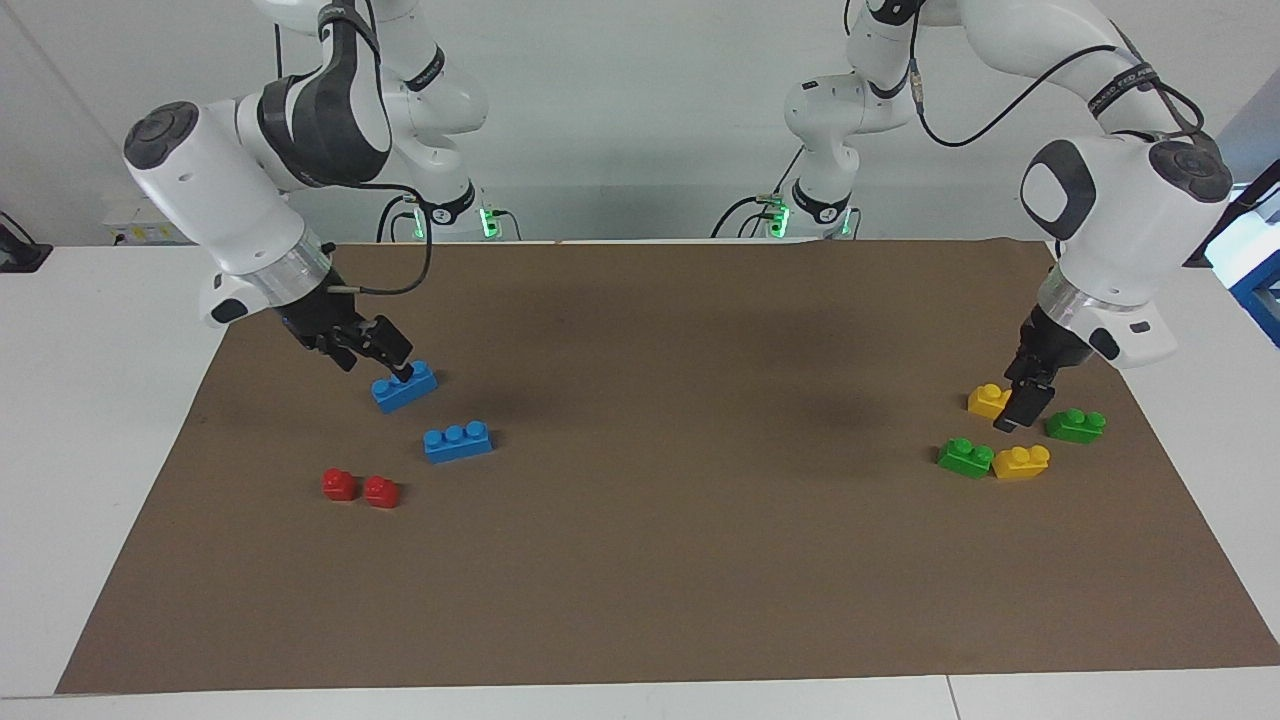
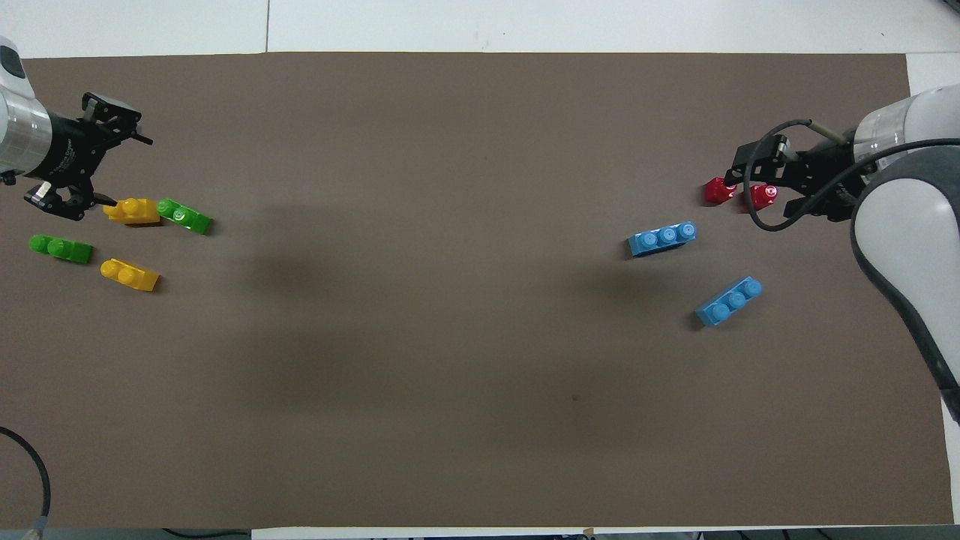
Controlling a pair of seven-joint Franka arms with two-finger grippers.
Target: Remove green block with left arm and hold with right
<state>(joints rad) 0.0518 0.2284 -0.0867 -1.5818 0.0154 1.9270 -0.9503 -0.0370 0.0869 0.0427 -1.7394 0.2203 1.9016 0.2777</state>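
We see the green block (image 1: 966,458) (image 2: 184,216) lying flat on the brown paper (image 1: 700,560) that covers the surface, near the left tool (image 1: 1020,408) (image 2: 120,161) and a little farther from the robots than it. One end of the block touches a yellow brick (image 1: 1021,461) (image 2: 132,211), which sits under that tool's tips. The left tool hangs well above this cluster with its fingers spread, pinching nothing; neither tip touches anything. A second yellow brick (image 1: 988,400) (image 2: 129,275) and a darker green brick (image 1: 1076,425) (image 2: 60,248) lie close on either side of it. At the right arm's end, the right tool (image 1: 375,360) (image 2: 739,180) is also spread and empty, its tip well above the table. Two blue bricks (image 1: 457,441) (image 2: 661,238) and two red bricks (image 1: 360,487) (image 2: 739,193) lie near it.
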